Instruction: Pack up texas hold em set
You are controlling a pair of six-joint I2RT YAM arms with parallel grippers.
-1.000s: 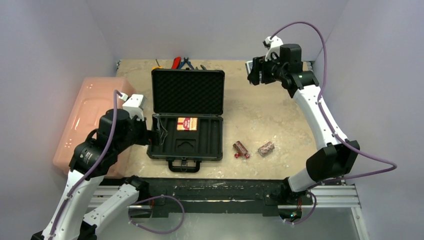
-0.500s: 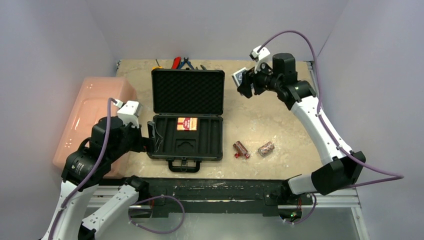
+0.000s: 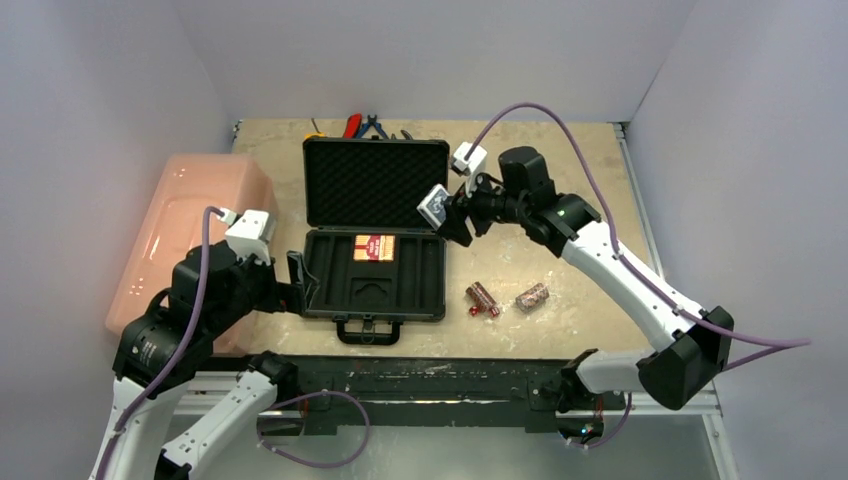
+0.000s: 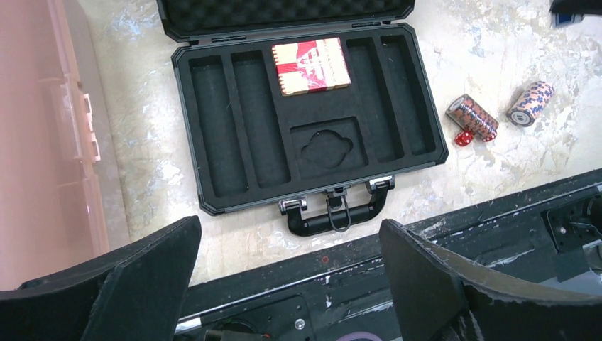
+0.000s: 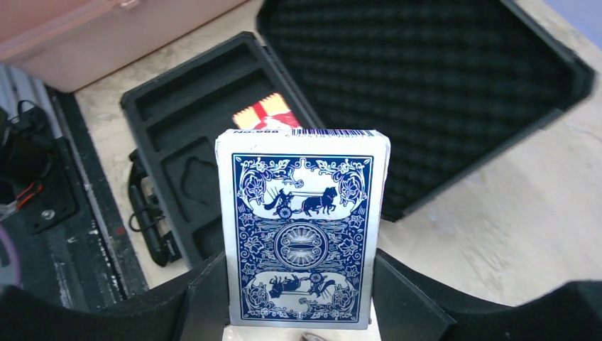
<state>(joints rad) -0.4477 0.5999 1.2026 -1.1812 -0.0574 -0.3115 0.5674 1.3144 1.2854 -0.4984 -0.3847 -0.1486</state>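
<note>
The black briefcase-like case (image 3: 330, 278) is seen lying open on the beige, stone-patterned table (image 3: 560, 180). Its handle is turned toward the arm bases and its egg-crate foam lid (image 3: 375, 185) is raised at the far side. A red-and-cream patterned card deck (image 3: 374, 247) is seated in the far middle compartment of the foam base. A blue-backed card deck (image 3: 434, 207) is held in the air by the right gripper (image 3: 445, 215), just off the right edge of the lid. In the right wrist view it is clamped upright between the two fingers. To the right of the case, two reddish chip rolls (image 3: 483, 297) (image 3: 532, 296) are laid on the table, a little apart from each other. Two small red dice (image 3: 474, 311) (image 3: 493, 311) are found just beside the nearer side of the left roll. The left gripper (image 3: 300, 280) is held in the air near the case's left side with its jaws spread wide and nothing between them. A large pink translucent plastic bin (image 3: 190, 230) is set left of the case. Red- and blue-handled pliers (image 3: 365, 125) are seen at the far table edge behind the lid.
</note>
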